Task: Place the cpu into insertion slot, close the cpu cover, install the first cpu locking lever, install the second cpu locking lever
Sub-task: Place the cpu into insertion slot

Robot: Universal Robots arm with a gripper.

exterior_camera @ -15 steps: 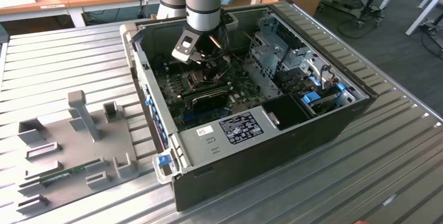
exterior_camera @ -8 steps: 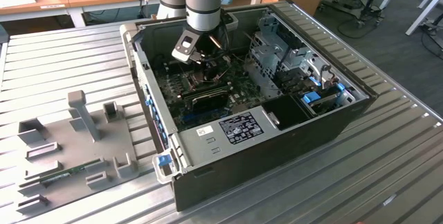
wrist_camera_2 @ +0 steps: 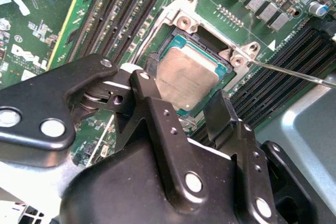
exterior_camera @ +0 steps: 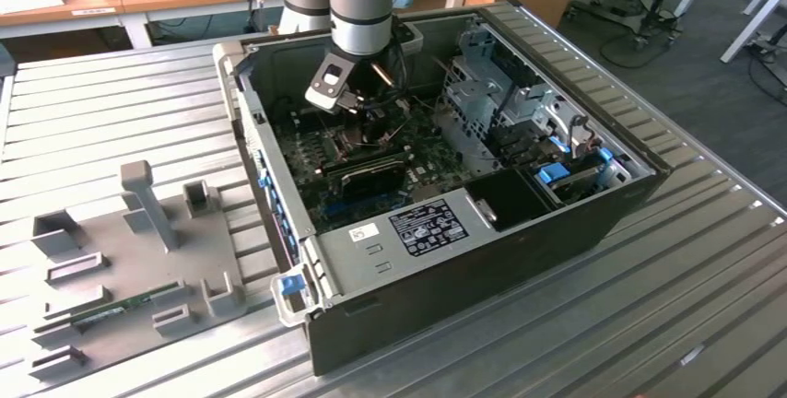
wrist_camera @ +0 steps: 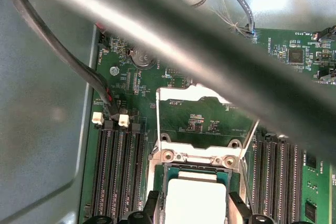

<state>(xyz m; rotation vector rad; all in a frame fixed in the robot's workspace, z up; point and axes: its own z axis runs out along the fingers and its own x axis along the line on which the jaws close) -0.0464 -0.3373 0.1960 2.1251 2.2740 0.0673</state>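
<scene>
Chip [wrist_camera_2: 189, 80] seated in socket [wrist_camera_2: 185, 22], cover [wrist_camera: 184, 94] open. End effector [wrist_camera_2: 181, 87] released, astride chip. Chip likely light, stiff, fragile; best held by opposite edges.

The cpu [wrist_camera_2: 186, 80] shows a pale metal face with a dull, smudged sheen. The insertion slot [wrist_camera_2: 184, 11] has a bright, smooth silver metal frame. The green circuit board [wrist_camera_2: 31, 30] looks glossy, lacquered. The end effector [wrist_camera_2: 181, 90] is matt black with shiny metal screws. The memory slots [wrist_camera_2: 121, 9] are black plastic. In the exterior view, the surface [exterior_camera: 111, 94] is ribbed grey metal with a satin finish.
</scene>
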